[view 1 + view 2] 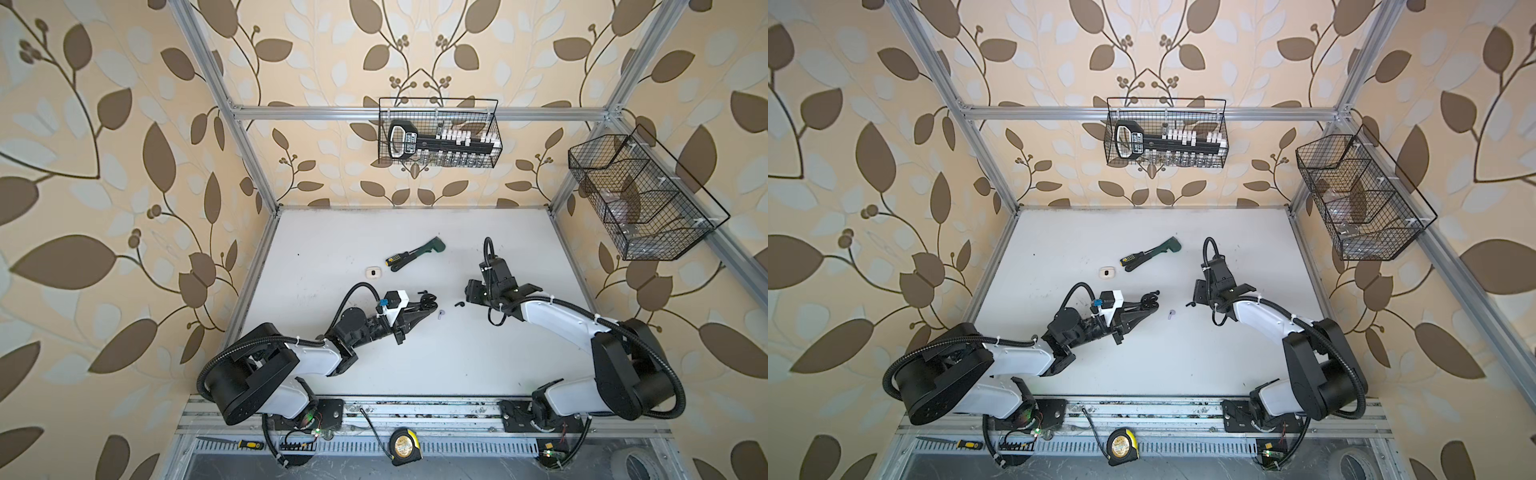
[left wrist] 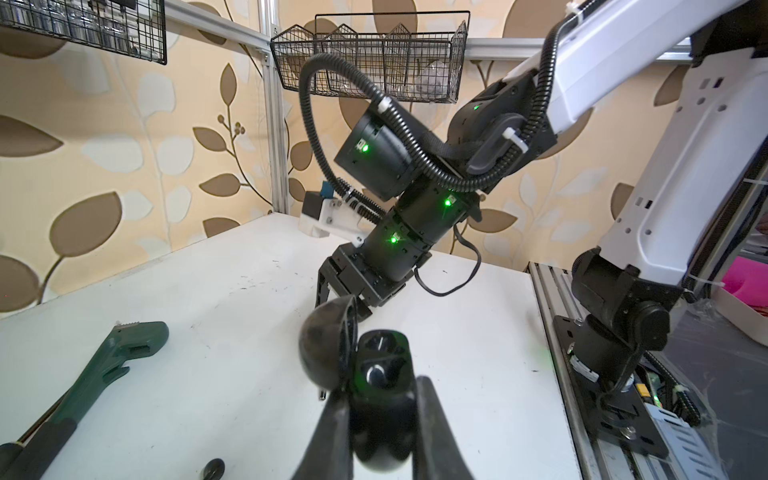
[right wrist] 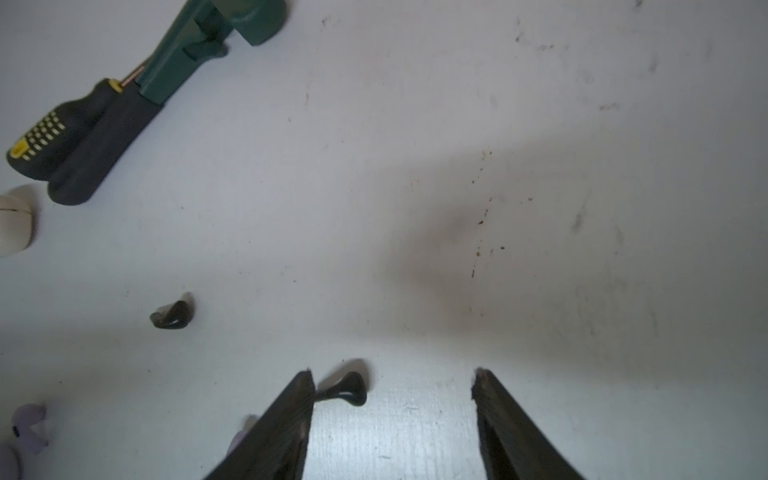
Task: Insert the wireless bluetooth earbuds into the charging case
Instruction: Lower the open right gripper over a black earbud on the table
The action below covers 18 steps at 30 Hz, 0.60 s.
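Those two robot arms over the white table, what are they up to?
The left hand is shut on a small black charging case with its lid flipped open. The right hand is open over a tiny black stemmed earbud lying on the white table, not yet gripped. A lilac earbud lies loose between the arms.

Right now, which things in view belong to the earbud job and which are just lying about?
Job: black charging case, open in the shut left gripper; black earbud by the open right gripper; second black earbud; lilac earbud; cream case.
Lying about: green wrench; black-and-yellow screwdriver; tape measure.
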### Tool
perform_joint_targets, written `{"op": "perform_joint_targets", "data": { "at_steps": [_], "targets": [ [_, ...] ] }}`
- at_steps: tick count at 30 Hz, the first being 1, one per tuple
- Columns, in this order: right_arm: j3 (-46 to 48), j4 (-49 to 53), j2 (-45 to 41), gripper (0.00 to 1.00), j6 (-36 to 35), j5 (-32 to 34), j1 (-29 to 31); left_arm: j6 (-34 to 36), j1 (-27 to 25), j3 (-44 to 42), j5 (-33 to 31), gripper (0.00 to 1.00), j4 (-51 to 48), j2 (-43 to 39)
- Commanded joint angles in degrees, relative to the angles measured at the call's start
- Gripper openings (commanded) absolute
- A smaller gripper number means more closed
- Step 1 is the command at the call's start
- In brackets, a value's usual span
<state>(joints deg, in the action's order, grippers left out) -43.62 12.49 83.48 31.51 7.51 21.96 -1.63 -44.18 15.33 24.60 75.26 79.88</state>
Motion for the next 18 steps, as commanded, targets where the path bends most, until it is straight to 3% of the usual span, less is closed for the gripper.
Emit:
{"op": "perform_joint_targets", "data": {
  "at_steps": [1,10,18],
  "targets": [
    [-2.8,2.3,2.7,0.63,0.6,0.4,2.0,1.0,0.2,0.7,1.9,0.00,4.5,-1.3],
    [-9.9,6.7,12.5,0.65,-0.3,8.4,8.1,1.2,0.2,0.3,1.9,0.00,4.7,-1.8],
    [-13.8,9.9,18.4,0.67,-0.5,11.5,9.4,0.8,0.2,-0.1,2.2,0.00,5.4,-2.4]
  ]
}}
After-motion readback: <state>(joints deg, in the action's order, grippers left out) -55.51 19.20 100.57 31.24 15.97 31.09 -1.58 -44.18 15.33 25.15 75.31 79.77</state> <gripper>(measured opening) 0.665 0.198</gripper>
